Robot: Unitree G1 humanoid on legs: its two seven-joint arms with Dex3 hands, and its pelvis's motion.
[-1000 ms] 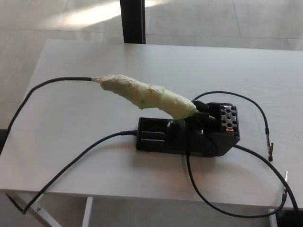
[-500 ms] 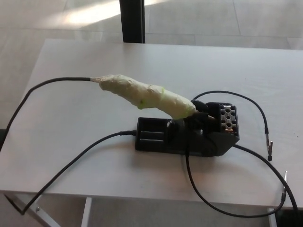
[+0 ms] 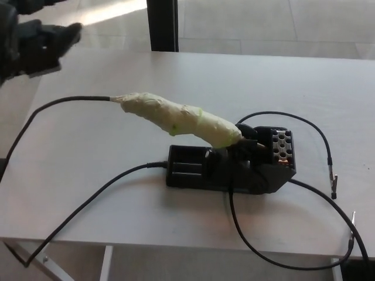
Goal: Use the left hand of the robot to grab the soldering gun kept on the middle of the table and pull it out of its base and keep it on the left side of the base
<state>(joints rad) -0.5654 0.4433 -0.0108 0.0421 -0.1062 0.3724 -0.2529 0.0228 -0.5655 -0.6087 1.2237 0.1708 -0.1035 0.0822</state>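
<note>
Your left hand [image 3: 32, 38] is up at the far left of the base [image 3: 228, 167], fingers spread, empty. Soldering gun [image 3: 179, 117] sits tilted in the base, tip seated.

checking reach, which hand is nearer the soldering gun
Left. The left hand hovers open at the picture's upper left, apart from the soldering gun in its base. The right hand is not in view.

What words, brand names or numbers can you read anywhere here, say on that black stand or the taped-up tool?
None can be read.
Base: plain black, no legible label or brand.
Soldering gun: wrapped in pale tape, no print showing.
Table: blank.
Left hand: blurred, no marking visible.
</note>
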